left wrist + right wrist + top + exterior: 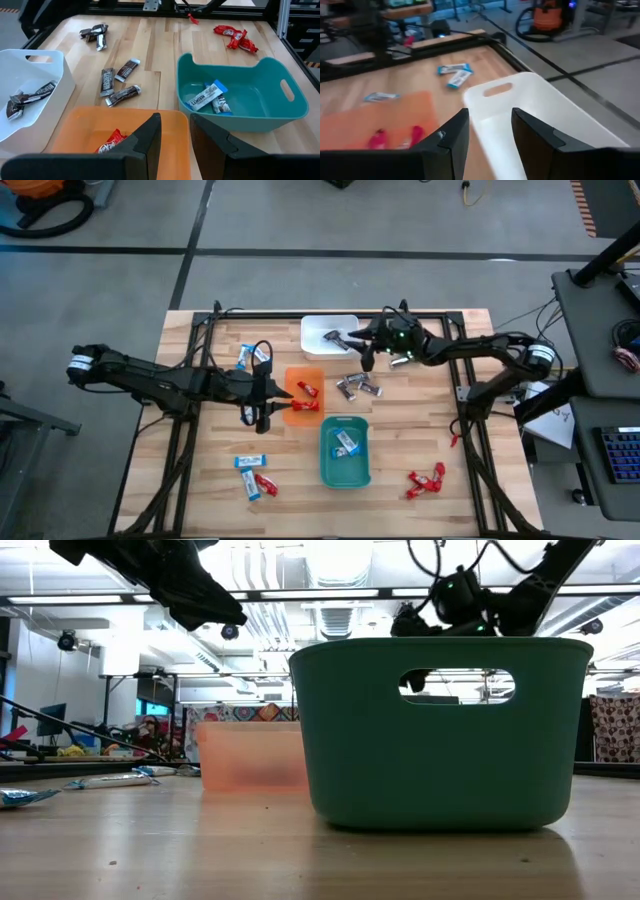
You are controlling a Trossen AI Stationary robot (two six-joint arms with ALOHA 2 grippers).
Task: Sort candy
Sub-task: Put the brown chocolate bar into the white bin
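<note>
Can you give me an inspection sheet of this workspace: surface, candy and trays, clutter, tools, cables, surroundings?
Surface: wooden table, black frame rails around it.
Job's things: dark candies loose mid-table; red candies and blue-and-white candies loose near the front edge, more blue-and-white ones farther back. White tray holds dark candy, orange tray red, teal tray blue-and-white.
Clutter: nothing seen.
Tools: left tool open, empty, above the orange tray; right tool open, empty, over the white tray.
Cables: black cables along both arms.
Surroundings: an orange vacuum on the grey floor; a keyboard on a side desk.
</note>
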